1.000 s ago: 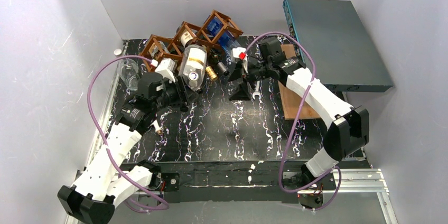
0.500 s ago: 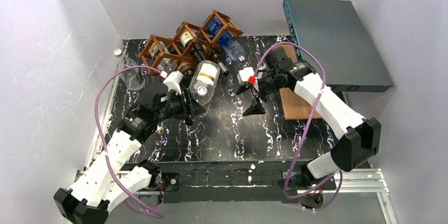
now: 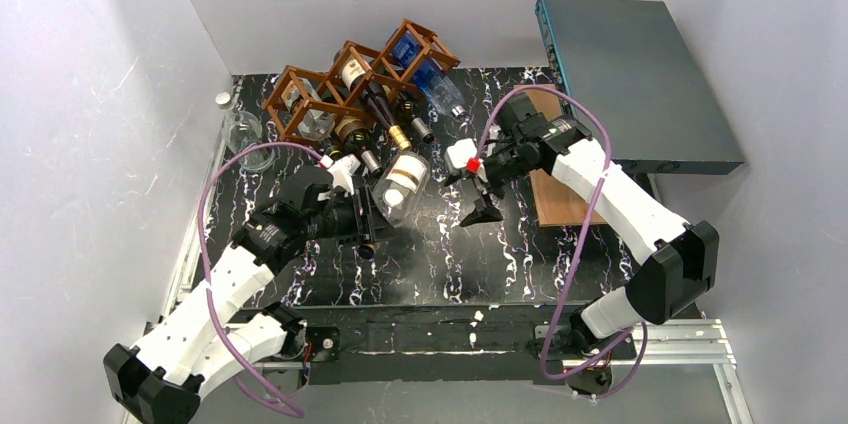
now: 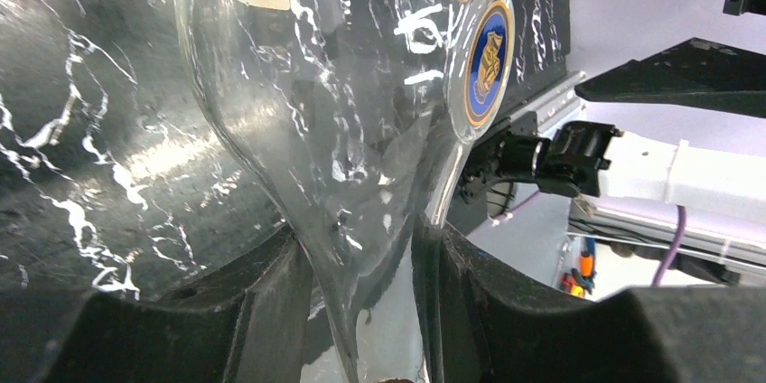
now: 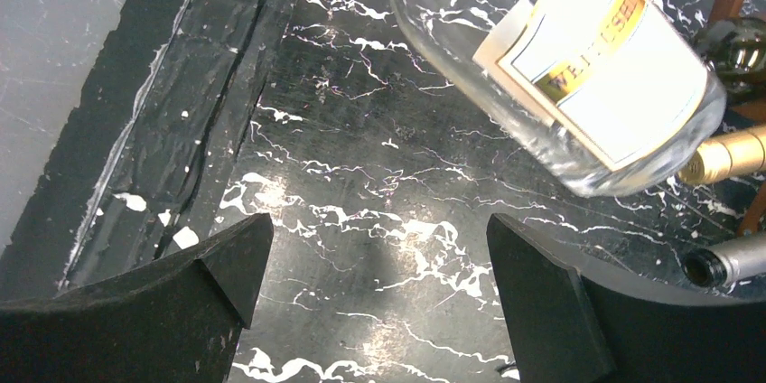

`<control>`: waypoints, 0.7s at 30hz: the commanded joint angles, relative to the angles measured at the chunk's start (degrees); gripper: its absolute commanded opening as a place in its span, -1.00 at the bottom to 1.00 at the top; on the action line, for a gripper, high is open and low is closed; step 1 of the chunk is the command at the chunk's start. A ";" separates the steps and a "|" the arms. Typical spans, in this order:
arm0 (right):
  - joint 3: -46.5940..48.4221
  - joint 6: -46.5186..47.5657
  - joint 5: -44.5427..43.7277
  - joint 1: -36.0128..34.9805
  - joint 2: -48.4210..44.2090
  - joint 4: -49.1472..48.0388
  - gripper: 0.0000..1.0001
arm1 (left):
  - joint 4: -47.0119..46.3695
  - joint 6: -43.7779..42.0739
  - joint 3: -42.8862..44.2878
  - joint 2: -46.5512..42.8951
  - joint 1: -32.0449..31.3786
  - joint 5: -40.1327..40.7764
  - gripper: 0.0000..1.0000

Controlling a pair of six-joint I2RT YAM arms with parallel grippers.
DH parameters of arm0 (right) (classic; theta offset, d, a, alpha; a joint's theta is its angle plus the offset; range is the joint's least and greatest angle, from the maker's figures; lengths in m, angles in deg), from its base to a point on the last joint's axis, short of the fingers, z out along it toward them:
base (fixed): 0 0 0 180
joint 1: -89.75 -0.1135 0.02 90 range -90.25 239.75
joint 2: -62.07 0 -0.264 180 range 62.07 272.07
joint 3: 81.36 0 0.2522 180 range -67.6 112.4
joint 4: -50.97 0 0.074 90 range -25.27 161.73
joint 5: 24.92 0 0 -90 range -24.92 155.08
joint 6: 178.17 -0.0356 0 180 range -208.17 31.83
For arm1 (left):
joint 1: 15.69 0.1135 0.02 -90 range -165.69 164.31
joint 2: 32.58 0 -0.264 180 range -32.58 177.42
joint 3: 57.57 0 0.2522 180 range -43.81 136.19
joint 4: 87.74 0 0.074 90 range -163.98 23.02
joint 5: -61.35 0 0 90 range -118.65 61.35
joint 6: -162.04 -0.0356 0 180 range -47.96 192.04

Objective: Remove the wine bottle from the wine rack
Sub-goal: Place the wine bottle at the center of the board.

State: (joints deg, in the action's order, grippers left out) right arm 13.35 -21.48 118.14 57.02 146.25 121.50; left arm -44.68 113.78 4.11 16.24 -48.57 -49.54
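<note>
Since a second ago the left pincer (image 3: 368, 224) has drawn the wine bottle (image 3: 402, 182) out from the front of the wine rack (image 3: 340, 84) toward the middle of the black marbled surface (image 3: 450, 264); the right pincer (image 3: 478, 194) has pulled back from the rack as well. Now the clear bottle lies slanted and fully clear of the rack, base toward it, neck toward the arms; the left wrist view shows the neck clamped between the dark fingers (image 4: 244, 311), with a blue and gold medallion (image 4: 486, 58) on the shoulder. The right pincer hangs just beside the bottle on its right, jaws spread wide and holding nothing; a gold-capped bottle (image 3: 385, 112) and a blue bottle (image 3: 420, 59) sit in the rack.
</note>
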 commanded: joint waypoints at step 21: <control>-7.88 7.03 -5.32 -11.34 7.80 -20.22 0.97 | 3.33 11.52 8.75 10.59 -0.60 -12.17 -1.00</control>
State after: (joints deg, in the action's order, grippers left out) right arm 7.28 -16.71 111.51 46.64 153.16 106.18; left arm -35.70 124.36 6.10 28.59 -48.92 -56.20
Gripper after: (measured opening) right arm 0.983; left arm 0.429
